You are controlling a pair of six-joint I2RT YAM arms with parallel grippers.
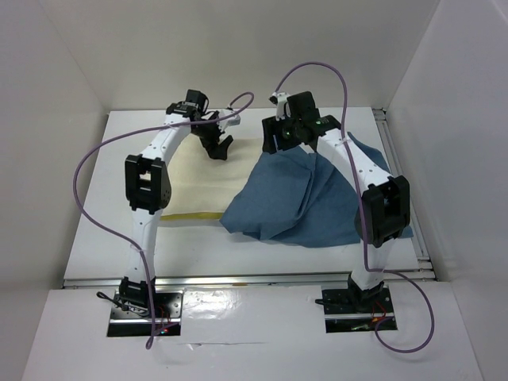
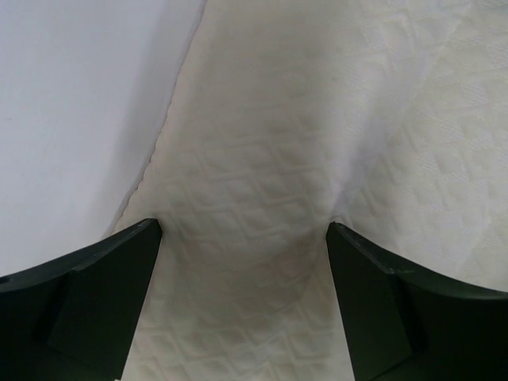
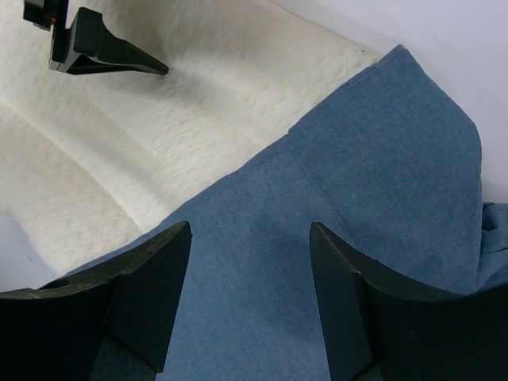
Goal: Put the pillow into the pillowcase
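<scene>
On table (image 1: 95, 238): one pillow (image 1: 190, 186), one pillowcase (image 1: 294, 198).

Bench (image 1: 87, 254) seen whole from above, behind the arms (image 1: 147, 182). Wrist views held close, aimed down past their jaws. Pillow (image 3: 159, 119) shared by all three.

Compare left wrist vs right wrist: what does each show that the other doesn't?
Left wrist only: the left tool, open, both sides straddling bare pillow; no blue cloth anywhere.
Right wrist only: the pillowcase lying over part of the pillow, the right tool with jaws apart above that cloth, and one left-tool finger at top left.
Both: the quilted cream pillow surface and a strip of white table.
</scene>
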